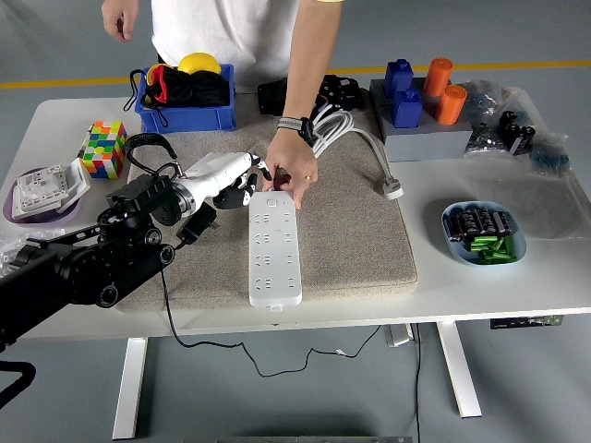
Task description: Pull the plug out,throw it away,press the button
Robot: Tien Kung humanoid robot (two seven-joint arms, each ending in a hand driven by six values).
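Note:
A white power strip [275,251] lies lengthwise on the grey mat [355,235]. A person's hand [292,173] presses down on its far end. My left hand [238,182], white with dark fingers, hovers just left of that end. Its fingers are curled and empty; a black plug [246,195] lies on the mat below the wrist, off the strip's sockets. A black cable [166,305] runs from under the arm down over the table's front edge. My right arm is out of view.
A blue bin [185,113] of dark items stands at the back left, and a Rubik's cube [103,149] and a purple plate [20,210] with white sockets sit left. White cables [355,138], a grey block [429,140] and a blue dish [452,221] of batteries are on the right.

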